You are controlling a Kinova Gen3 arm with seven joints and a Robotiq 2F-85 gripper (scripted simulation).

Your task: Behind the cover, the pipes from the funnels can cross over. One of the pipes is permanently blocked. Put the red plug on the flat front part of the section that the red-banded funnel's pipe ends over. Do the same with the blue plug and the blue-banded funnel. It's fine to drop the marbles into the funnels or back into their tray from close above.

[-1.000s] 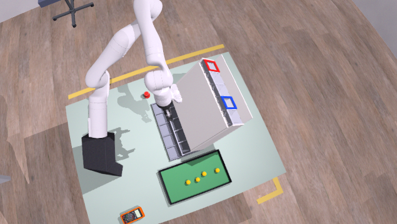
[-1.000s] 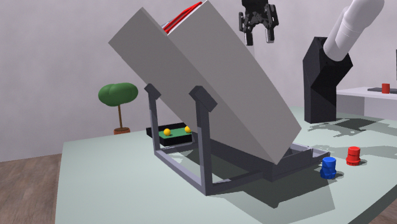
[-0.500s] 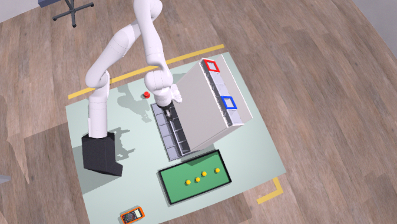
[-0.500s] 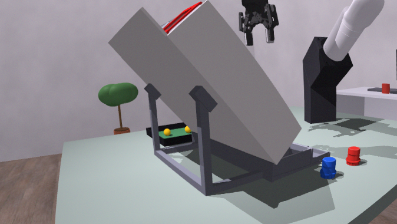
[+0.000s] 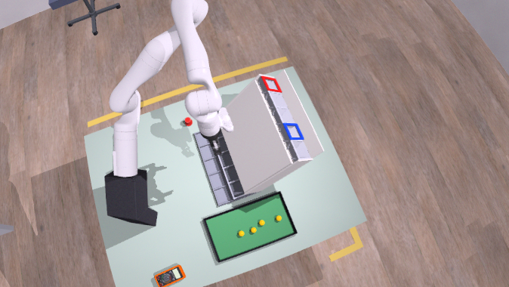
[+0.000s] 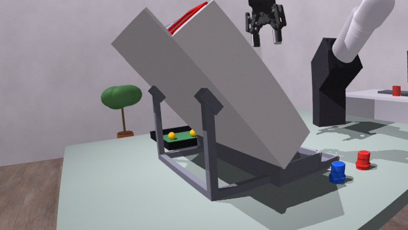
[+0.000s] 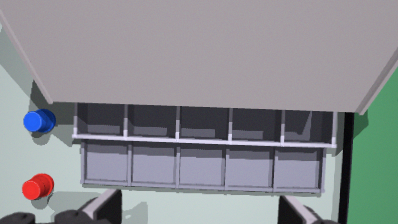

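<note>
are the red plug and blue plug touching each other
Apart: the wrist view shows pale table top between the red plug and the blue plug.
</note>
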